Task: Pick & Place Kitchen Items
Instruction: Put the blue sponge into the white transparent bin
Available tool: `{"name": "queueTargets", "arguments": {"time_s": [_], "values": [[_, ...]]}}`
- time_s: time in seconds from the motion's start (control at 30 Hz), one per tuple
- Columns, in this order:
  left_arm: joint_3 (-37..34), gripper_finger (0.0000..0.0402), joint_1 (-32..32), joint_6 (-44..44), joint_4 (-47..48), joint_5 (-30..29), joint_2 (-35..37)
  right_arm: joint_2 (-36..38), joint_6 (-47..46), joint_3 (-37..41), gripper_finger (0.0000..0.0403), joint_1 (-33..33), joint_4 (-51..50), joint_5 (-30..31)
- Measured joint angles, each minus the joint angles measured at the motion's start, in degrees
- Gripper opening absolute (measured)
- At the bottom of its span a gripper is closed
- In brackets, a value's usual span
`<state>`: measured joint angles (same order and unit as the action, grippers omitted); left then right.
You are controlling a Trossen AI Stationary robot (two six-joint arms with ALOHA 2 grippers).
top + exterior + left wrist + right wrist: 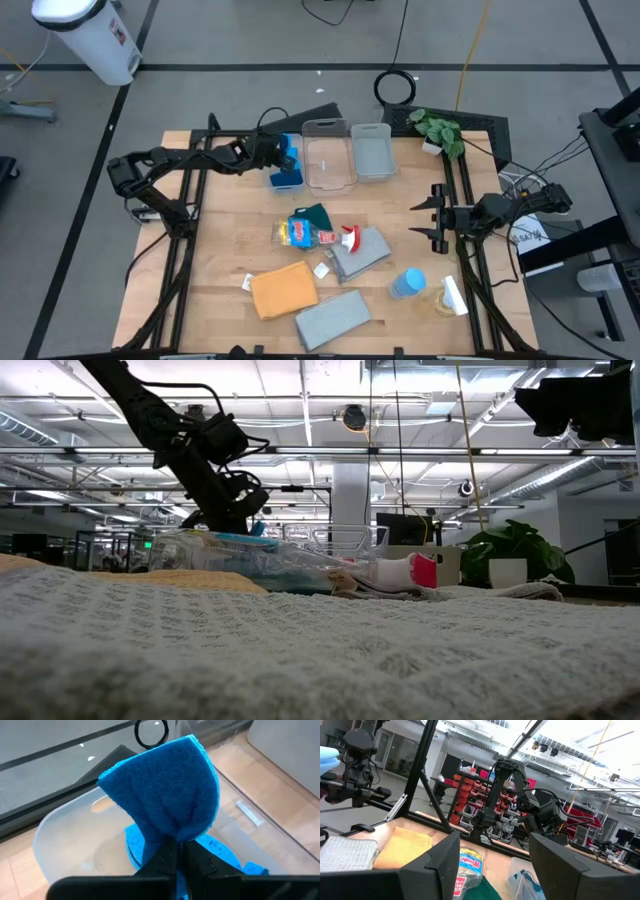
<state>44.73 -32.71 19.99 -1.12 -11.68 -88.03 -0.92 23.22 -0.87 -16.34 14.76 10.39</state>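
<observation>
- High view: the left gripper (277, 153) is reaching across the far left part of the bench (220, 250), pinching a blue sponge (290, 158) over the leftmost clear bin (287, 181), where more blue is lying inside. Two more clear bins (328, 156) are standing beside it along the far edge, next to a leafy plant (438, 130) at the far right corner. The right gripper (428, 217) is waiting at the right edge, its fingers spread wide around nothing. Mid-bench, a spray bottle with a red top (322, 237) is lying by a dark-green cloth (314, 214) and a grey cloth (362, 252). An orange cloth (283, 290) and a second grey cloth (333, 319) are sitting near the front edge. A blue-topped bottle (408, 284) and a white-topped bottle (448, 296) are lying toward the front right corner.
- Low view: the left arm (195, 455) is hanging over the bins, and the bottle's red top (423, 571) is showing at centre.
- Left wrist view: the dark fingers (165, 862) are clamping the folded sponge's lower edge above the bin, with another blue sponge (220, 855) lying beneath it.
- Right wrist view: the right gripper's fingers (437, 857) are standing well apart, framing the bottle's label (470, 865), the dark-green cloth and the distant left arm.
</observation>
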Motion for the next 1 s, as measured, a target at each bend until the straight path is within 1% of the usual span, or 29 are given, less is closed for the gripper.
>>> {"name": "queueTargets", "arguments": {"time_s": [0.1, 0.2, 0.33, 0.43, 0.57, 0.63, 0.87, 1.0], "values": [[0.0, 0.0021, 0.02, 0.04, 0.23, 0.04, 0.0, -0.01, 0.01, -0.01, 0.0208, 0.0, -0.02, 0.0], [0.0, 0.0026, 0.15, 0.04, 1.06, -0.53, 0.0, -0.01, 0.02, 0.01, 0.0208, 0.0, -0.02, 0.0], [0.0, 0.001, 0.13, 0.56, 1.84, -1.62, 0.0, -0.01, 0.01, 0.0, 0.0208, 0.0, -0.01, 0.0], [0.0, 0.0008, 0.11, 0.72, 2.28, -0.45, 0.0, -0.01, 0.02, 0.0, 0.0208, 0.0, -0.01, 0.0], [0.0, 0.0031, 0.15, 0.72, 2.27, -0.33, 0.0, -0.01, 0.02, -0.01, 0.0208, 0.0, 0.0, 0.0], [0.0, 0.0036, 0.13, 0.72, 2.29, -0.33, 0.0, 0.01, 0.0, -0.01, 0.0208, 0.02, -0.02, 0.0], [0.0, 0.002, 0.13, 0.71, 2.22, -0.33, 0.0, -0.01, 0.02, 0.0, 0.0208, 0.02, 0.0, 0.0], [0.0, 0.0027, 0.15, 0.06, 2.2, -0.31, 0.0, 0.01, 0.01, 0.0, 0.0208, 0.0, 0.0, 0.0]]}}
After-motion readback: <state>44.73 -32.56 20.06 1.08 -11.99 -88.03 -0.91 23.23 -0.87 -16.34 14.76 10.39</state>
